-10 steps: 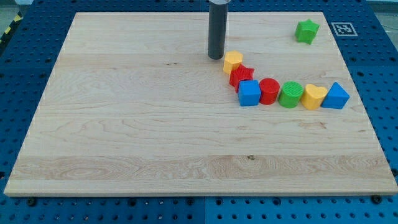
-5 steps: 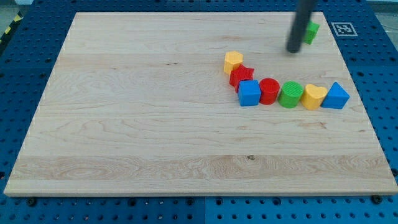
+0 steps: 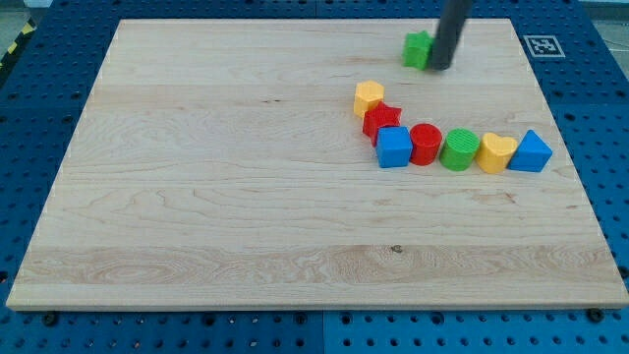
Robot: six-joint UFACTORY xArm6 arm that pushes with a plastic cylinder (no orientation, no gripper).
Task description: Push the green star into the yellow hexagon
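The green star (image 3: pixel 417 49) lies near the board's top edge, right of centre. My tip (image 3: pixel 439 68) is right against the star's right side, the dark rod partly hiding it. The yellow hexagon (image 3: pixel 368 96) sits below and to the left of the star, apart from it, at the upper end of a curved row of blocks.
The curved row runs down and to the right from the hexagon: a red star (image 3: pixel 381 118), a blue cube (image 3: pixel 394 147), a red cylinder (image 3: pixel 426 144), a green cylinder (image 3: pixel 459 149), a yellow heart (image 3: pixel 497 152) and a blue triangle (image 3: pixel 532 151). A marker tag (image 3: pixel 542 45) sits at the board's top right corner.
The rod swept from beside the yellow hexagon to the right, then came back left against the green star. The star has slid left along the top of the board.
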